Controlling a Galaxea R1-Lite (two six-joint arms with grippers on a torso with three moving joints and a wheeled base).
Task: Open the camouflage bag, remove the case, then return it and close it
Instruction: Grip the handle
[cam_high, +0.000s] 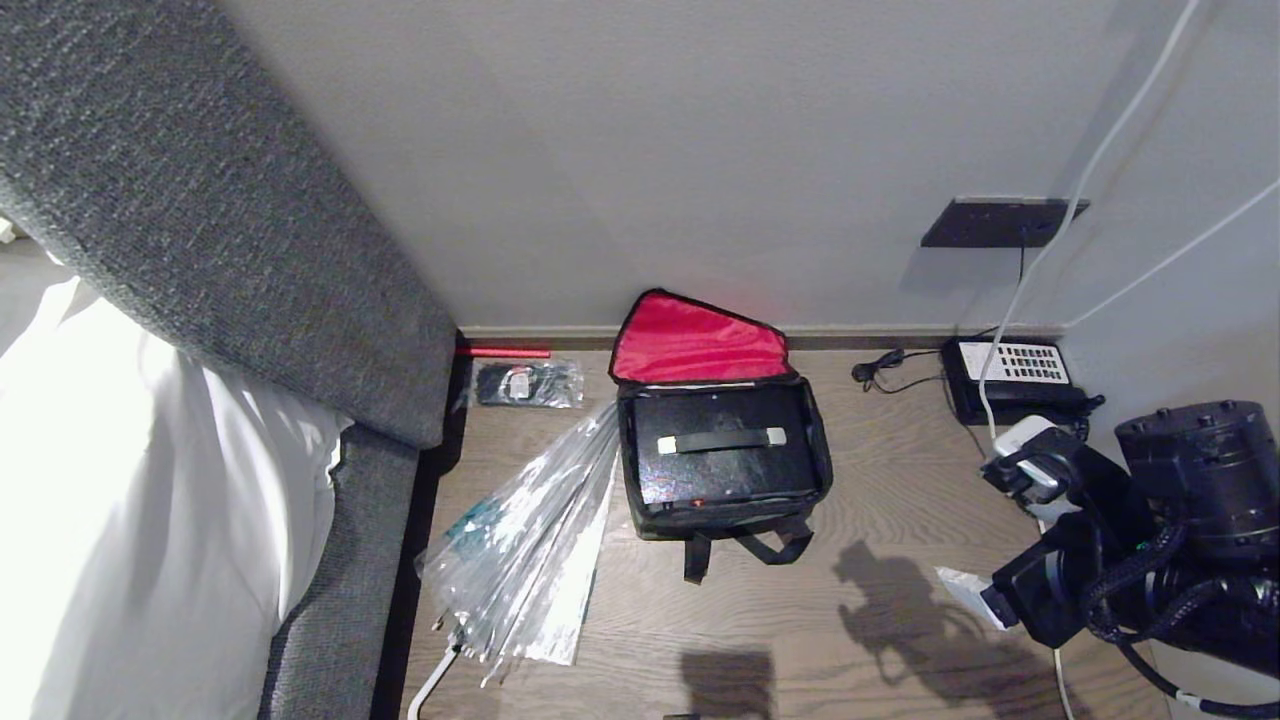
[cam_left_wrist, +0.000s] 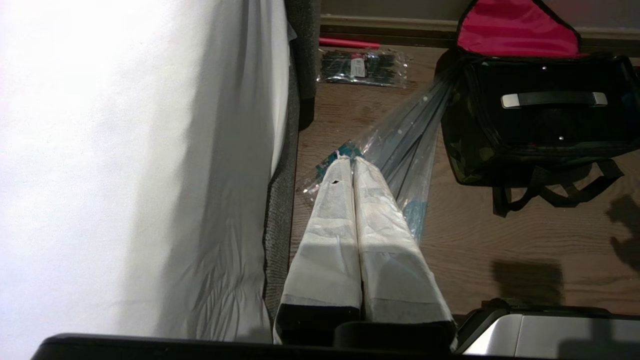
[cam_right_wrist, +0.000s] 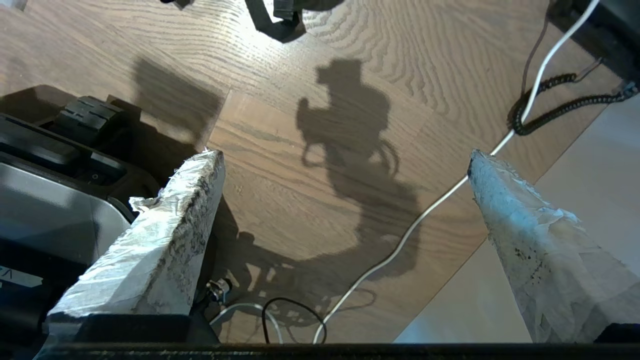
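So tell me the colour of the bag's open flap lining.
Bright red lining; the head view shows it best.

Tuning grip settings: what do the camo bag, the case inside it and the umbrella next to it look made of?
Camouflage bag: soft woven fabric, matte; its sides sag, the raised lid shows red cloth lining.
Case: looks like hard plastic, glossy; its flat black top reflects light. Handle ends look pale, metal or plastic unclear.
Umbrella: thin clear plastic film, shiny and creased, floor visible through it.
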